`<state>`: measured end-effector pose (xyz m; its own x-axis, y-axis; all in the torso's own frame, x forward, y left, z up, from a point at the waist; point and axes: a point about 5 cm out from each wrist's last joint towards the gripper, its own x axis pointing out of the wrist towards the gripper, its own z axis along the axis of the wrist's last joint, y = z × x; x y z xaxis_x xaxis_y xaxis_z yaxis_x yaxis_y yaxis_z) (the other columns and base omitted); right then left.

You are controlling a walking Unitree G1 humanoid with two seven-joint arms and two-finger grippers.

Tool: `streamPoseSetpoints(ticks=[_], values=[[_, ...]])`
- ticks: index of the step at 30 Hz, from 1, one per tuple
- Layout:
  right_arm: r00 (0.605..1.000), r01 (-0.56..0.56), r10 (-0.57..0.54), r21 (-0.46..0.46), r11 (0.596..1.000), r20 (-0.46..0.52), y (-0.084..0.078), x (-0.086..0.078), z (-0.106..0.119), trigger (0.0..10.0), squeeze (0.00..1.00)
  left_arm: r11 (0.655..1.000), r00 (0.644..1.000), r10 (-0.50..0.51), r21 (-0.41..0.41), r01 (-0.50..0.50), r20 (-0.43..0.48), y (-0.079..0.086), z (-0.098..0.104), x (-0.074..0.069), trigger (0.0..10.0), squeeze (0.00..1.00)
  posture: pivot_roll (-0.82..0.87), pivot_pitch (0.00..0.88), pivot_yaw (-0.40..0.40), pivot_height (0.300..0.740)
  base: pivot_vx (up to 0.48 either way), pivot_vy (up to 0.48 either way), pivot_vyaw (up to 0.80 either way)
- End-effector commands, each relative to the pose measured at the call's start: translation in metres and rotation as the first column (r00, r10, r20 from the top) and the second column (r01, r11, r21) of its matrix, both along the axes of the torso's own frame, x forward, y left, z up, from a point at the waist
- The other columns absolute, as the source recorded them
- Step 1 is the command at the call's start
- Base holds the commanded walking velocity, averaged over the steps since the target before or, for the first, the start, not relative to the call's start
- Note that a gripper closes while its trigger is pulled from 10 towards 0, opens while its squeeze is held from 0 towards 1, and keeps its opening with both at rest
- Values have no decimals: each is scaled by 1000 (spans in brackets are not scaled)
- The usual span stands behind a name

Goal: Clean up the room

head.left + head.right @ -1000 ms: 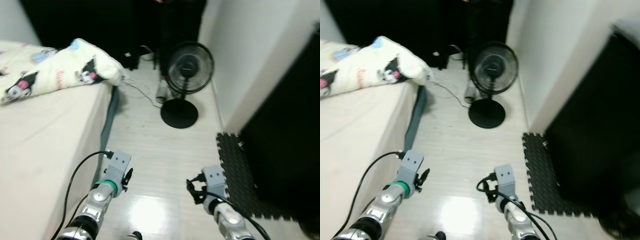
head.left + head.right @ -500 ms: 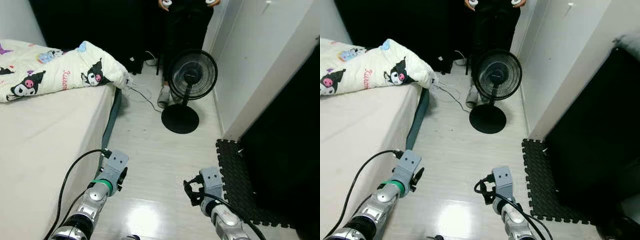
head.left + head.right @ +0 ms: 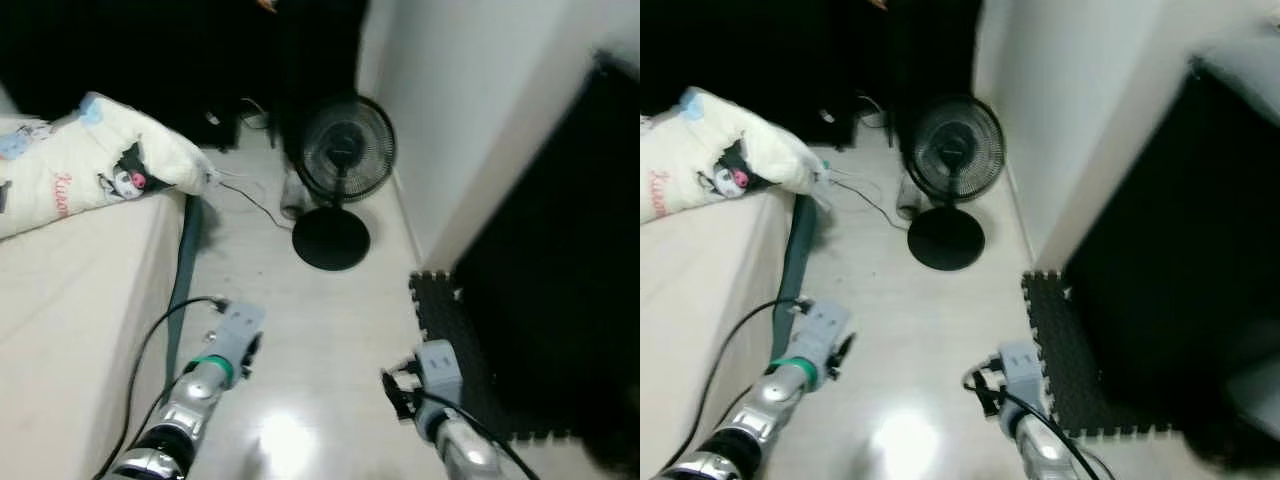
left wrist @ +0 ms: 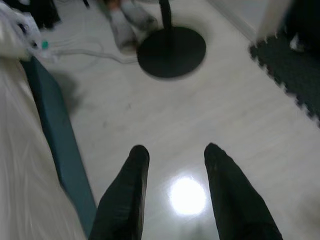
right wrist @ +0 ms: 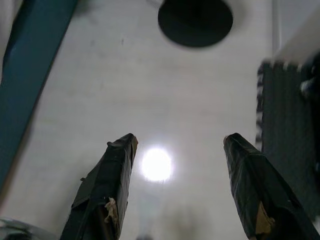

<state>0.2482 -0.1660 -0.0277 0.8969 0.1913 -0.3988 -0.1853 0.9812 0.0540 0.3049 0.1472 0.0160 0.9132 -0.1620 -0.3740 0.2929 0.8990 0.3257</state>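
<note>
The bed [image 3: 60,300] lies at the left with a blanket [image 3: 90,160] bunched at its far end. The left gripper [image 4: 172,150] hangs over bare floor [image 3: 300,320], fingers apart and holding nothing. Its wrist view shows the bed's teal edge [image 4: 55,135]. The fan [image 3: 340,160] stands upright ahead, facing the robot. The right gripper [image 5: 177,145] is spread wide and empty. A dark mat [image 3: 470,340] lies at the right.

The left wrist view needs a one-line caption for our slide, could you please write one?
Left gripper, fingers open and empty, over pale floor facing a fan base, beside the bed's teal edge.
</note>
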Motion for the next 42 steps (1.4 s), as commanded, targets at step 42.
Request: streamPoseSetpoints(ticks=[42], values=[[1000, 3, -2, 38, 999, -18, 6, -1, -2, 10000, 0, 998, 996, 17, -64, -23, -92, 4, -16, -14, 10000, 0, 45, 30, 16, 740, 311, 0, 0]])
